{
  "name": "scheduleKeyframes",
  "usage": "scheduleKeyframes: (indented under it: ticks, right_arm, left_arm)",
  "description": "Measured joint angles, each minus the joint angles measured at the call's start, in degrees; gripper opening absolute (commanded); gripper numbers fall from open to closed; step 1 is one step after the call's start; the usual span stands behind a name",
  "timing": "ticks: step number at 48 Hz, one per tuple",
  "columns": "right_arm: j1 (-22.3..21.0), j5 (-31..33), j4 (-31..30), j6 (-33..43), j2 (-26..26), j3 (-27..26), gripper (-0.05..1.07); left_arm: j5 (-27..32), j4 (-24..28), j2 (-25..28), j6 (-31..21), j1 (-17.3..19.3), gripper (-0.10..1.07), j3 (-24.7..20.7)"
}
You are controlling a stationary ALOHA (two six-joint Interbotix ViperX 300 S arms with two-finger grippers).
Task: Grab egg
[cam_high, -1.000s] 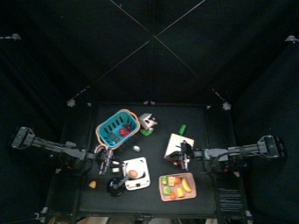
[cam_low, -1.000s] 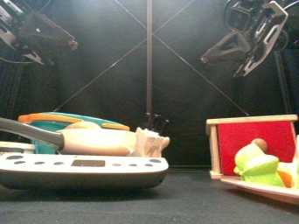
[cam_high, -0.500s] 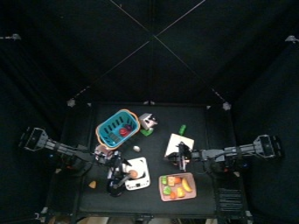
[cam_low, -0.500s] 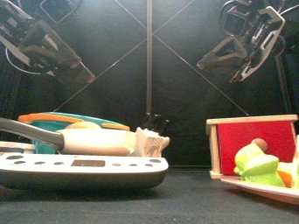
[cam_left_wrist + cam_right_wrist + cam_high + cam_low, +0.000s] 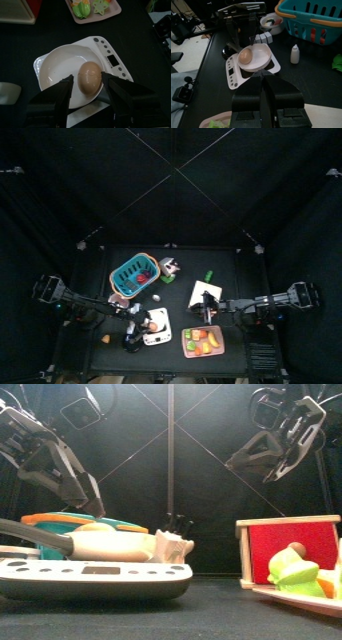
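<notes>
With the peach-tan egg lying in the white bowl between the spread-wide jaws of the left gripper, lower straight and squeeze gently; the right gripper is clenched.

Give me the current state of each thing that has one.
egg: lying in the bowl, not gripped
white bowl: upright on the scale
scale: flat on the table
left gripper: open, jaws either side of the egg
right gripper: shut, empty
blue basket: upright
</notes>
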Motion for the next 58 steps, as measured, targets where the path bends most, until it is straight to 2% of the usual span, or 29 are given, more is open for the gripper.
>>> scheduleKeyframes:
  ticks: [8,23,58]
  right_arm:
    - [0.00,0.00,-0.09,0.00,0.70,0.00,0.03]
    - [0.09,0.00,-0.09,-0.09,0.88,-0.09,0.03]
    - [0.09,0.00,-0.09,0.00,3.60,-0.09,0.03]
  left_arm:
    - [1.41,0.00,2.29,-0.09,0.09,0.88,-1.76]
    - [8.70,0.70,5.45,0.00,0.18,0.90,-4.83]
    - [9.40,3.25,7.03,0.00,3.25,0.90,-6.06]
